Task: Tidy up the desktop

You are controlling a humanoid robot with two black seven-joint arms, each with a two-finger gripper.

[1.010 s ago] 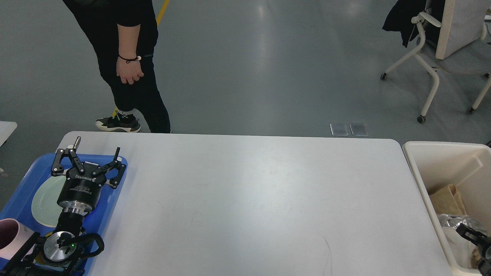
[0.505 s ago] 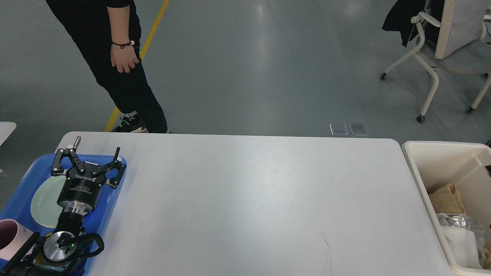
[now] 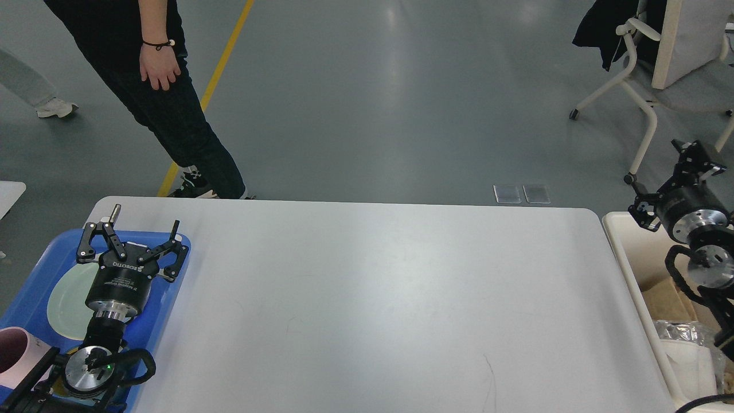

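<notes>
The desktop [image 3: 373,298] is a large white tabletop with rounded corners and faint scuffs, and its surface is bare. My left gripper [image 3: 143,221] is open and empty. It hovers over the blue tray [image 3: 31,269] at the table's left edge, with its fingertips at the tray's far rim. My right gripper [image 3: 659,175] is raised above the far end of the cream bin [image 3: 622,244] at the right of the table. Its jaws are spread and hold nothing.
The tray holds a pale green plate [image 3: 63,301] and a pink cup [image 3: 11,350]. The bin holds brown paper [image 3: 665,298], crumpled foil [image 3: 676,332] and white scraps. A person in black [image 3: 172,115] stands beyond the table's far left corner. A wheeled chair [image 3: 648,97] stands at far right.
My right arm has risen from low in the bin, through being out of view, to above the bin's far end. The person has leaned slightly left. My left arm has not moved.
</notes>
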